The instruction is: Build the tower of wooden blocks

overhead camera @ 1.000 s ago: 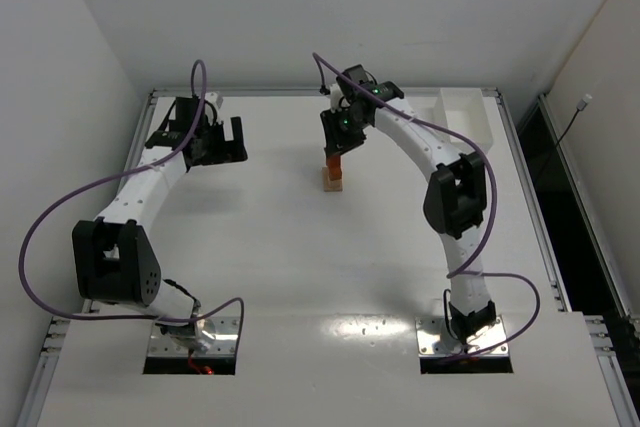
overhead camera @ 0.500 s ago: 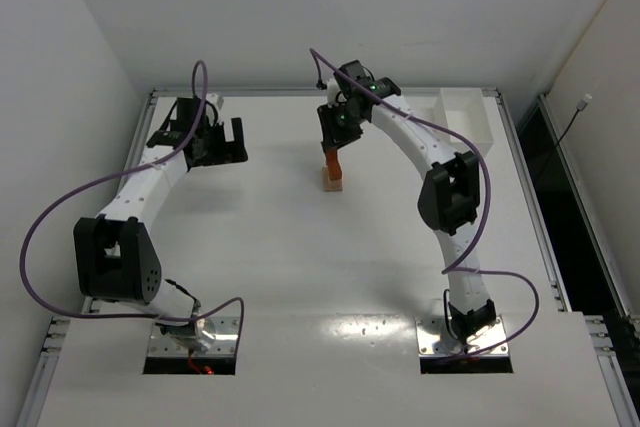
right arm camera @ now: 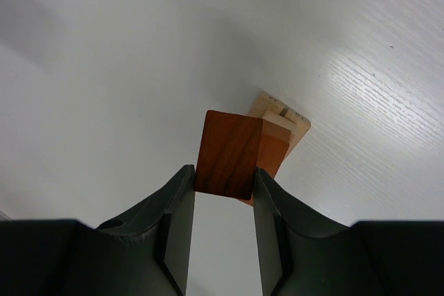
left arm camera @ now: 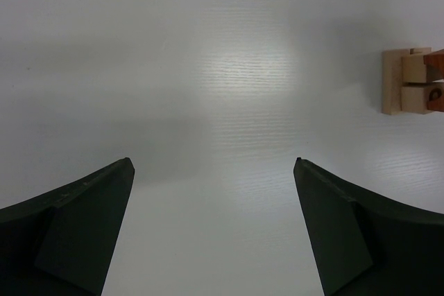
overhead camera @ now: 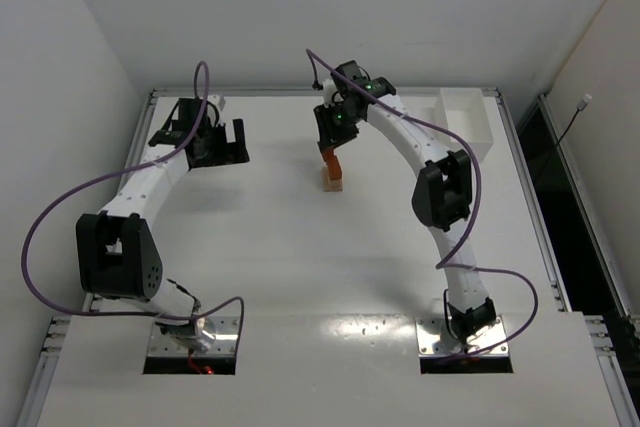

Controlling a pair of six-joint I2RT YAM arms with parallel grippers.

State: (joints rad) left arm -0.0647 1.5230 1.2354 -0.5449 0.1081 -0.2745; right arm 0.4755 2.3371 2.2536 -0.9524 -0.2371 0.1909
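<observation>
While my right pincer [right arm camera: 223, 171] clamps a reddish-orange block [right arm camera: 229, 150], long axis pointing down, the wood block tower [right arm camera: 286, 124] sits just below on the counter [overhead camera: 300, 267], well apart from my left pincer [left arm camera: 212, 164], which gapes empty.

Wood block tower [overhead camera: 332, 181] stands alone in the middle of the bench [overhead camera: 290, 267], bare surface on every side. Right end effector [overhead camera: 331, 151] hangs directly above it, clamped on a reddish block [right arm camera: 229, 154], so the way in from the top is blocked. Left end effector [overhead camera: 224, 141], jaws wide, sits well apart to the left, with an open lane between it and the tower. White tray [overhead camera: 466, 119] sits at the far right corner, well apart.
</observation>
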